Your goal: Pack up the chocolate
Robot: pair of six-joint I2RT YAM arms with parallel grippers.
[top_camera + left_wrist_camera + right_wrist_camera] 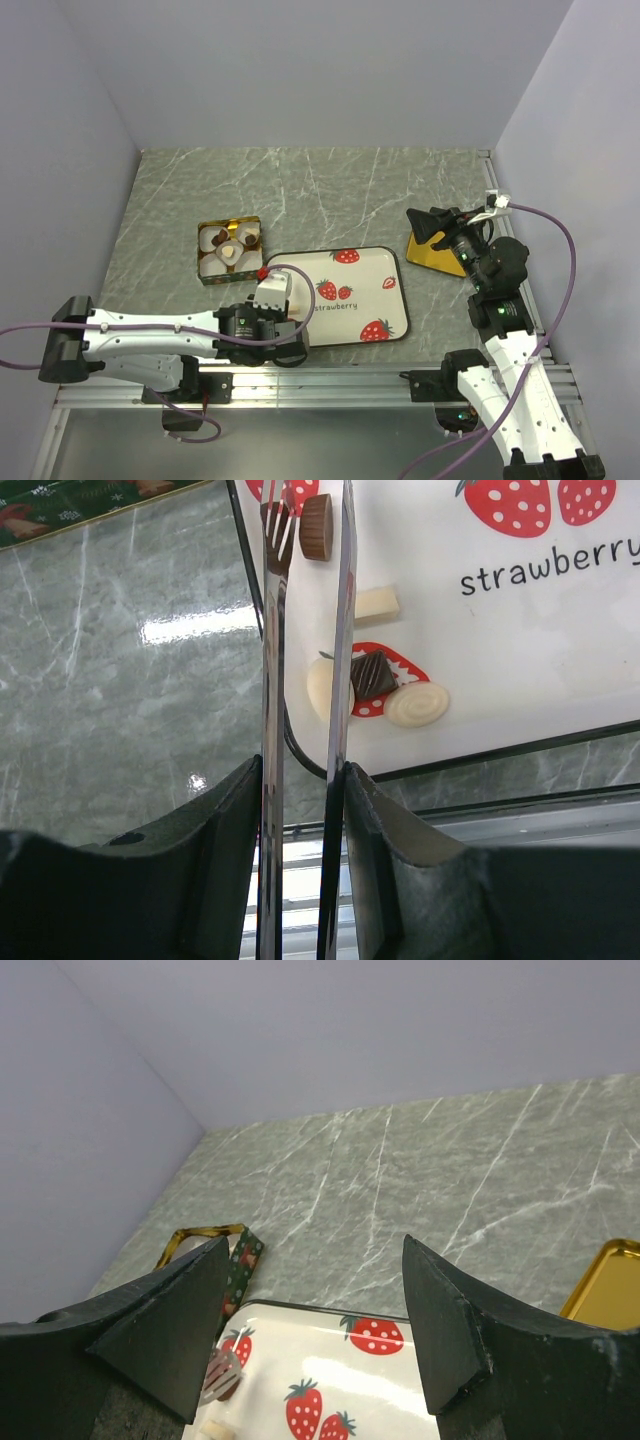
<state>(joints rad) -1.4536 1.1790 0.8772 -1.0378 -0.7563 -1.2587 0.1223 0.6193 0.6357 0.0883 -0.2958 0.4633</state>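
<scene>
Gripping a pair of thin metal tongs point(342, 630), the left hand point(303, 780) is shown clamped on the two blades, which are pressed partly together and reach forward over the near corner of the strawberry-printed tray point(520, 660). A brown cup-shaped chocolate point(316, 526) is seen between the blade tips, close against the slotted one; whether it is pinched yet cannot be told. Four more chocolates lie loose on the tray just beside the blades: a cream bar point(376, 604), a cream oval point(317, 688) partly hidden by a blade, a dark square point(373, 674) and a cream swirl point(417, 705). The gold tin point(228, 276) stands on the grey marbled surface point(120, 660) just beyond the tray's far left corner, with a few pieces already inside. The right hand point(315, 1242) is held wide apart and empty, near a gold lid point(610, 1280) at the far right. The step is judged to be the pick-up of the brown cup. It is best done with a gentle, even squeeze so the piece is not crushed or flicked out. A straight lift is advised so the neighbours are not nudged, with enough height that the tray rim and tin wall are cleared before the piece is lowered into a free place.
</scene>
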